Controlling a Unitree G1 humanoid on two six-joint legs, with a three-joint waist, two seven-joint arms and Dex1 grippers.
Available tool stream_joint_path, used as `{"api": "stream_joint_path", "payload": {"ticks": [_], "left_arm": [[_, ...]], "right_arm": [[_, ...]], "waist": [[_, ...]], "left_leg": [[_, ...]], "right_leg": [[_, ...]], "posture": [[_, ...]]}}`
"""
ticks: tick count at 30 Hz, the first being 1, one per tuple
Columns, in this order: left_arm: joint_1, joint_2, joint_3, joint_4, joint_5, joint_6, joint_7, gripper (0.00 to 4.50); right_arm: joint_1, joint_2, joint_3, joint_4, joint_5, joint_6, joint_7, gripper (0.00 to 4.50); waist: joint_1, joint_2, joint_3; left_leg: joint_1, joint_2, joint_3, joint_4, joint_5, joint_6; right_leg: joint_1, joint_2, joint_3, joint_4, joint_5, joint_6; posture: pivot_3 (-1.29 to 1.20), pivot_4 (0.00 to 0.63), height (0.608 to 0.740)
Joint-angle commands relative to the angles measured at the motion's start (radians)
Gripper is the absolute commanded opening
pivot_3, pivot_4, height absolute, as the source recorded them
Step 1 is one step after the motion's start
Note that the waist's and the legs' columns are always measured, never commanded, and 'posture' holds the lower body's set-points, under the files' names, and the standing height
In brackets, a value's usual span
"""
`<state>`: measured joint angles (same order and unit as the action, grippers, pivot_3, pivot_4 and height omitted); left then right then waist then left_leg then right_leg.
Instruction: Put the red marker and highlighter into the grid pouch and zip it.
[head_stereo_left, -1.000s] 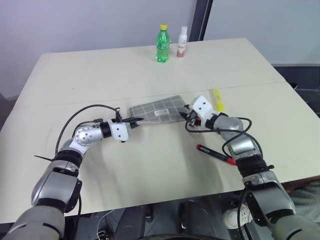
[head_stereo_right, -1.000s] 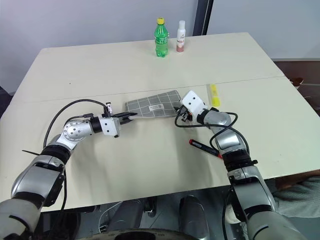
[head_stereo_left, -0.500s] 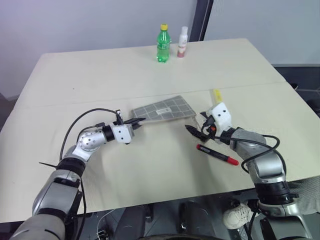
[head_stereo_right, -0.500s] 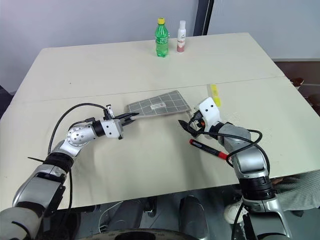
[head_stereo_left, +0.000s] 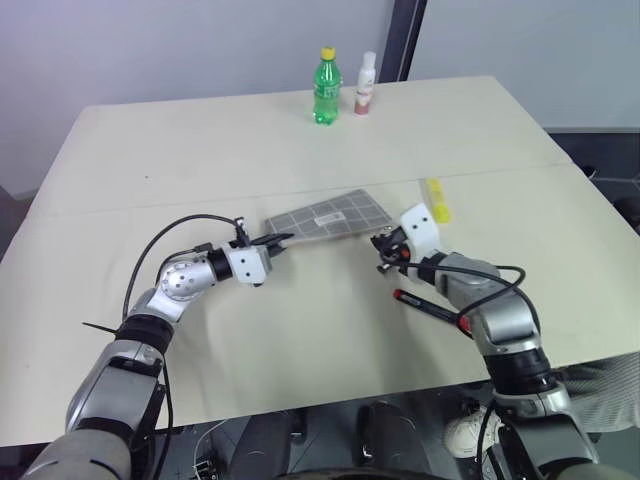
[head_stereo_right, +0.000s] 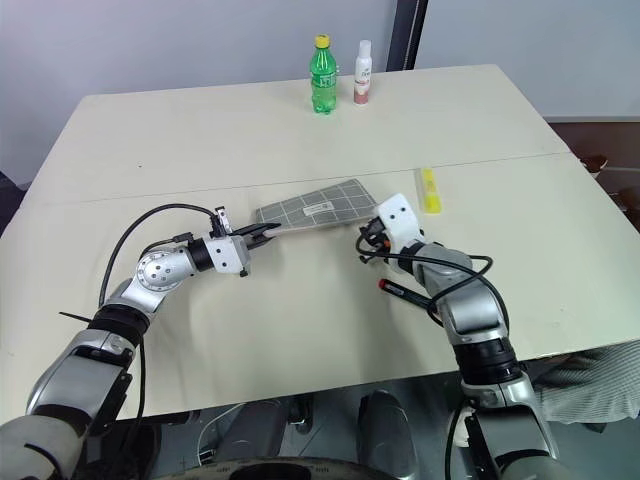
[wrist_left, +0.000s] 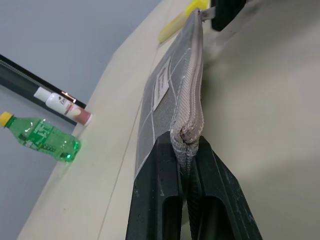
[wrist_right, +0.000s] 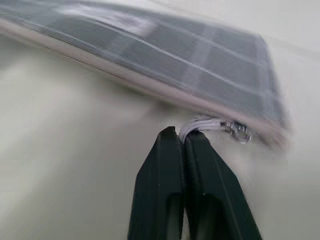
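Note:
The grey grid pouch (head_stereo_left: 330, 217) lies mid-table, its left end lifted a little. My left gripper (head_stereo_left: 278, 241) is shut on that end, its fingers (wrist_left: 155, 190) clamped over the zipper seam. At the pouch's right corner my right gripper (head_stereo_left: 383, 255) is shut on the white pull cord (wrist_right: 202, 122) of the zipper. The red marker (head_stereo_left: 430, 308) lies on the table just nearer than my right gripper. The yellow highlighter (head_stereo_left: 437, 201) lies beyond it, to the right of the pouch.
A green bottle (head_stereo_left: 325, 87) with a yellow cap and a small white bottle (head_stereo_left: 365, 84) stand at the table's far edge. A seam in the tabletop (head_stereo_left: 150, 205) runs across behind the pouch.
My right gripper left the pouch's right end, swung toward the near side by the marker, then came back and shut on the pull cord. The left gripper kept its hold.

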<state>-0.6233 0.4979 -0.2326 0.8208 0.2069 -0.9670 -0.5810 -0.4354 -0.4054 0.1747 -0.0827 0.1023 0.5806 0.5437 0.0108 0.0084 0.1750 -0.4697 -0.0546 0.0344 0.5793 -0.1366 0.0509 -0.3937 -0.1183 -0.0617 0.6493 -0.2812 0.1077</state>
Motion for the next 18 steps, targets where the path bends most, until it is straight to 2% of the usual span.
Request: {"api": "stream_joint_path", "payload": {"ticks": [1,10,12,18], "left_arm": [[-0.004,-0.011,0.001,-0.039,0.003,0.008,0.016,0.0],[-0.019,-0.036,-0.005,-0.045,0.019,0.033,0.031,0.0],[-0.018,-0.038,-0.007,-0.05,0.02,0.036,0.031,0.0],[-0.013,-0.047,0.006,-0.067,0.034,0.07,0.074,0.0]], "right_arm": [[-0.041,0.007,0.114,-0.053,-0.046,-0.109,0.07,0.03],[-0.177,0.043,0.297,0.052,-0.145,-0.375,0.236,0.03],[-0.218,0.022,0.333,0.097,-0.202,-0.506,0.266,0.03],[-0.21,-0.089,0.265,0.175,-0.221,-0.634,0.316,0.03]], "waist": [[0.0,0.0,0.0],[0.0,0.0,0.0],[0.001,0.0,0.0],[0.003,-0.001,0.0]], "left_leg": [[0.0,0.0,0.0,0.0,0.0,0.0],[0.0,0.0,0.0,0.001,0.0,0.0],[0.0,0.0,0.0,0.001,0.0,0.0],[0.0,0.0,0.0,0.002,0.0,0.0]], "right_leg": [[0.0,0.0,0.0,0.0,0.0,0.0],[0.0,0.001,-0.001,0.0,0.0,0.0],[0.0,0.001,-0.001,0.0,0.0,0.0],[0.001,0.002,-0.001,0.0,0.0,0.0]], "posture": [[0.0,0.15,0.74],[0.0,0.15,0.74],[0.0,0.15,0.74],[0.0,0.15,0.74]]}}
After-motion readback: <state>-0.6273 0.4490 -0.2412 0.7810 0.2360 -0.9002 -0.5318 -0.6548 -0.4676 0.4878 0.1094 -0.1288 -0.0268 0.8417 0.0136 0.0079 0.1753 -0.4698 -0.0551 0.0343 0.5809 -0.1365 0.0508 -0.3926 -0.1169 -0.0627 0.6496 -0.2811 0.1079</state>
